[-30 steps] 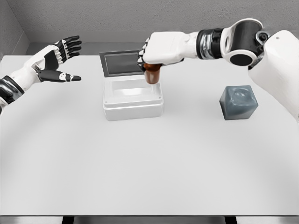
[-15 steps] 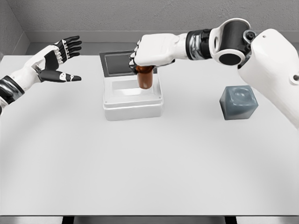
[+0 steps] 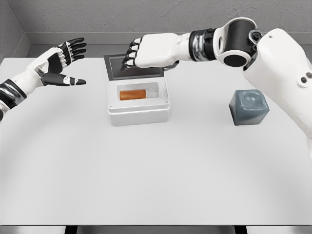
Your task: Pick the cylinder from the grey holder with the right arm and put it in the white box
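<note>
Cylinder (image 3: 133,94) lies in box (image 3: 139,116), R hand (image 3: 146,53) open above: lift straight up w/o catching the rim.

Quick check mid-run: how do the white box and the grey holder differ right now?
The white rectangular box holds the brown cylinder, lying on its side; the grey cube-shaped holder has nothing in its top recess. The box is low and wide with an open top; the holder is compact and blocky. The box sits under the open right hand; the holder stands apart at the right. Both rest on the white table.
</note>
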